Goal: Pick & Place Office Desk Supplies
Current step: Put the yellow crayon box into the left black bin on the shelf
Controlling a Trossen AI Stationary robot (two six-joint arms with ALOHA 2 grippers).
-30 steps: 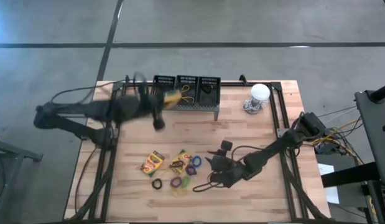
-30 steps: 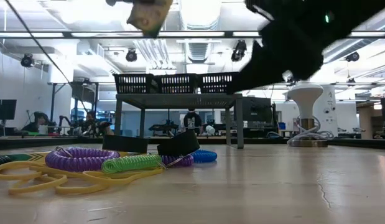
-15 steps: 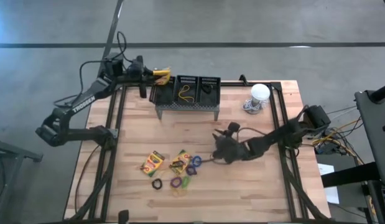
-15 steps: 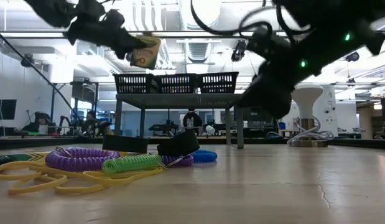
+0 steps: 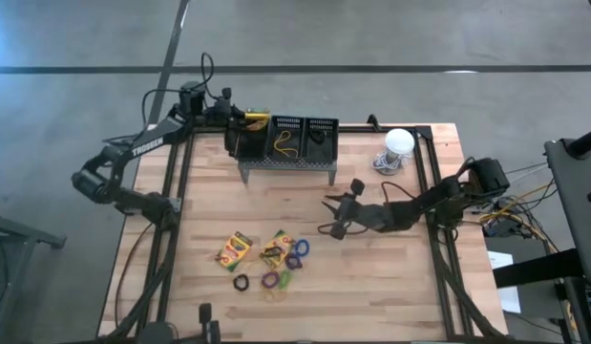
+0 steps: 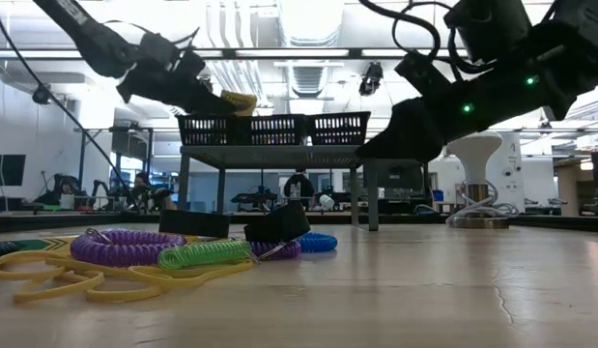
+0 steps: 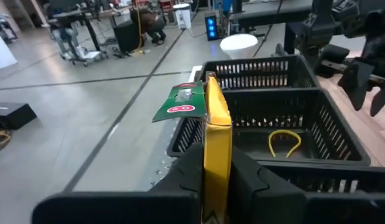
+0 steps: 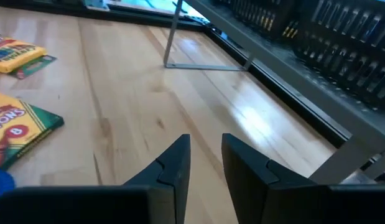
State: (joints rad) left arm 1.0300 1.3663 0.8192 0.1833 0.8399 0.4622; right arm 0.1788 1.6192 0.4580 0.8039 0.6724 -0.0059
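Your left gripper (image 5: 240, 118) is clamped on a yellow-and-green crayon box (image 7: 212, 118), held upright on edge with its green flap open, right above the left-most of the three black mesh baskets (image 5: 287, 139) that sit on the grey perforated stand (image 5: 287, 167) at the far side of the table (image 5: 390, 277). In the left wrist view you see the box between the fingers (image 7: 186, 171), over the near basket's rim, and a yellow band loop (image 7: 284, 142) lying inside the next basket. Your right gripper (image 5: 331, 216) hovers above bare wood in the middle of the table, in front of the stand and well apart from the supplies; its fingers (image 8: 173, 163) stand a narrow gap apart with nothing between them. Two more crayon boxes (image 5: 234, 250) lie flat toward the front left of the table, and beside them a cluster of coloured band loops (image 5: 276, 277), purple, green, blue, black and yellow; in the low view the coiled purple and green ones lie touching on the tabletop. The white dome object (image 5: 399, 142) stands at the far right corner.
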